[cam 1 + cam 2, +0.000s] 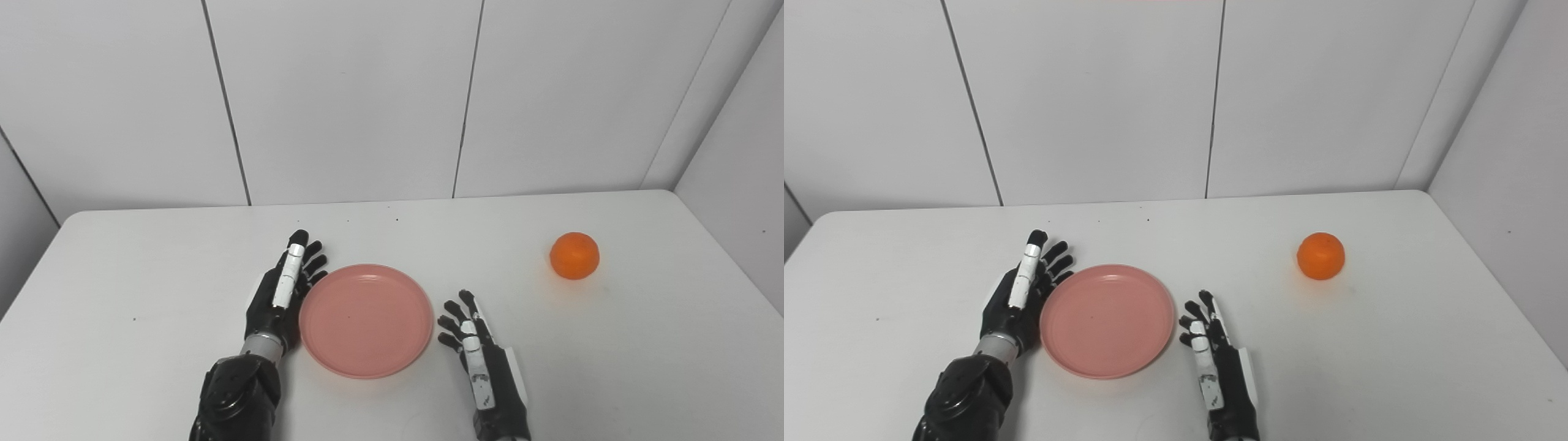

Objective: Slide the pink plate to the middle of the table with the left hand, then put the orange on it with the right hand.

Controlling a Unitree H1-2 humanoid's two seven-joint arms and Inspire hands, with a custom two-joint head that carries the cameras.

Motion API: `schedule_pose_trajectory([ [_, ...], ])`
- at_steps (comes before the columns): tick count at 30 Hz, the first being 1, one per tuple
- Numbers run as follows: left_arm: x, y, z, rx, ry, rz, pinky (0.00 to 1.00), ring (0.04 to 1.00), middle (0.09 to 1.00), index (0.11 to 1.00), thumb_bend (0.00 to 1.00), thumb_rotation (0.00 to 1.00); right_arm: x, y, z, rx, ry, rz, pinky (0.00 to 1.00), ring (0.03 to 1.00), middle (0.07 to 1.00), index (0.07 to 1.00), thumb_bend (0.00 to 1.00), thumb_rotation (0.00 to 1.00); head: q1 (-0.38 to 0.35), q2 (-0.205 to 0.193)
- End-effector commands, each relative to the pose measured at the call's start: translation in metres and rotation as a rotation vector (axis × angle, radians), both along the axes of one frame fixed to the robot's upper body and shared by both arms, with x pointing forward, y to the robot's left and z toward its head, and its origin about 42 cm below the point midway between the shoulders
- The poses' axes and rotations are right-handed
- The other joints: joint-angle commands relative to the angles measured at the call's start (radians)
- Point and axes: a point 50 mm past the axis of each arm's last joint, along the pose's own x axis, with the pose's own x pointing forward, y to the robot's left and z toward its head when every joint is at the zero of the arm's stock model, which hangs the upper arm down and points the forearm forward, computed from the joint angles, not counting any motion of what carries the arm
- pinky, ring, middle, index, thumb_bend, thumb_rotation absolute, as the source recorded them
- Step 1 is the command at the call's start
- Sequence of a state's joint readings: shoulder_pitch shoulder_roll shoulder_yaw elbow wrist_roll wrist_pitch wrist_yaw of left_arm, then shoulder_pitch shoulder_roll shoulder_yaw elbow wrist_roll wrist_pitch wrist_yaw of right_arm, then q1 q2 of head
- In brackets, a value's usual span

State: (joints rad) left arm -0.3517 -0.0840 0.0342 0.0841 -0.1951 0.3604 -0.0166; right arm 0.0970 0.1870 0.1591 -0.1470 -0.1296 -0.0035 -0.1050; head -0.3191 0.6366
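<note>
Nearest the camera, two black arms come in over the white table (122, 367), from the bottom edge, one on each side of the middle. The right hand (481, 352) lies low over the table just right of the plate (366, 320), palm turned inward toward it, its fingers (456, 309) stretched forward and slightly spread; it holds nothing and sits apart from the plate's rim by a narrow strip of bare table. The left hand (285, 294) stands on edge along the plate's left rim, palm facing the plate, fingers straight and a little fanned, thumb side up with a white strip along the top. Its palm looks to be touching or all but touching the rim; the views do not settle which. It grips nothing: the fingers lie flat beside the plate rather than curled around it. The pink plate is round and shallow, lying flat and empty between the two hands, roughly at the table's middle from left to right and in the nearer half of the table. Farther back and well to the right, the orange (574, 255) rests alone on the tabletop, well apart from the plate and from the right hand, near the table's right side. Behind the table's far edge rise white wall panels (343, 98) with thin dark seams, and a side wall angles in on the right.
</note>
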Motion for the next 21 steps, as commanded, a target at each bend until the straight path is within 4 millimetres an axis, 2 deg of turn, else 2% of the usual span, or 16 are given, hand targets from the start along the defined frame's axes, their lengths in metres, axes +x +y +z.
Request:
schedule_pose_trajectory([
  [1, 0.007, -0.010, 0.023, -0.023, -0.074, -0.031, 0.90, 0.915, 0.923, 1.000, 0.82, 0.78, -0.002, 0.009, 0.003, 0.031, 0.006, -0.018, 0.86, 0.861, 0.887, 0.945, 0.66, 1.00, 0.002, -0.001],
  [10, 0.004, -0.010, 0.016, -0.026, -0.052, -0.028, 0.88, 0.913, 0.941, 1.000, 0.82, 0.78, -0.004, 0.006, 0.004, 0.037, 0.006, -0.012, 0.87, 0.865, 0.891, 0.944, 0.66, 1.00, 0.022, 0.003],
  [14, 0.002, -0.009, 0.015, -0.027, -0.047, -0.021, 0.88, 0.919, 0.928, 1.000, 0.82, 0.78, -0.006, 0.004, 0.005, 0.027, -0.006, -0.020, 0.85, 0.859, 0.885, 0.937, 0.70, 1.00, 0.021, 0.006],
  [20, 0.002, -0.004, 0.009, -0.039, -0.033, -0.012, 0.90, 0.913, 0.939, 1.000, 0.84, 0.78, -0.004, 0.000, 0.011, -0.004, -0.055, -0.049, 0.85, 0.857, 0.882, 0.928, 0.66, 1.00, 0.021, 0.006],
  [21, 0.002, -0.004, 0.009, -0.044, -0.030, -0.012, 0.92, 0.918, 0.944, 1.000, 0.83, 0.78, -0.004, -0.001, 0.012, -0.011, -0.063, -0.060, 0.83, 0.841, 0.837, 0.903, 0.65, 1.00, 0.021, 0.006],
])
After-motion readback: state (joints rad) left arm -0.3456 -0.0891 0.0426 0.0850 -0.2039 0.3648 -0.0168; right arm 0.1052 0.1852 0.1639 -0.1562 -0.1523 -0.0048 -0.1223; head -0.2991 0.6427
